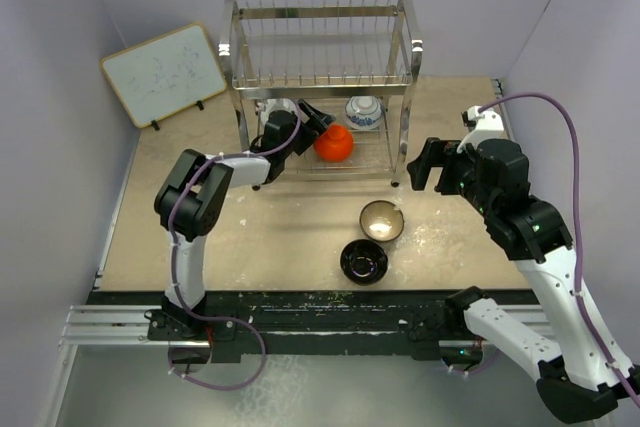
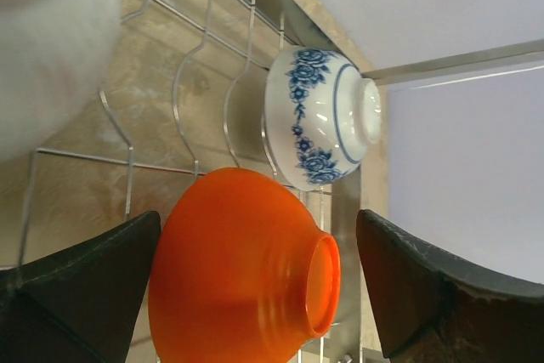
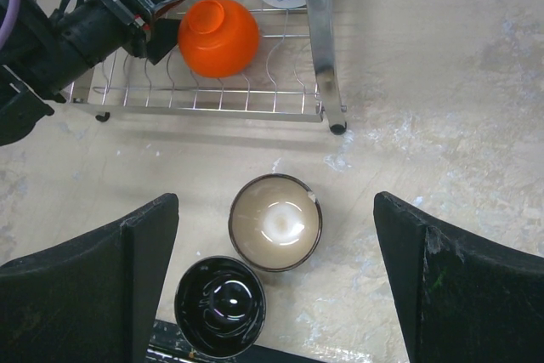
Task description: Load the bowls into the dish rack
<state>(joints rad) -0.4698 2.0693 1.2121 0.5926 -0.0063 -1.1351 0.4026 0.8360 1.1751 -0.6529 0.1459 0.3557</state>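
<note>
Orange bowl (image 1: 333, 143) and patterned bowl (image 1: 363, 111) sit in the dish rack (image 1: 320, 12); tan bowl (image 1: 382, 220), black bowl (image 1: 364, 261) wait lower centre. My left pincer (image 1: 320, 124) and right pincer (image 1: 426, 165) gape.

Well off to the left of my left gripper (image 1: 320, 125), a little farther back, a white board (image 1: 163, 74) in a wood frame stands tilted, with faint scribbles on it. Under my gripper lies the tan table (image 1: 300, 237), smudged white in patches. Along its near edge runs a black rail (image 1: 330, 309).
</note>
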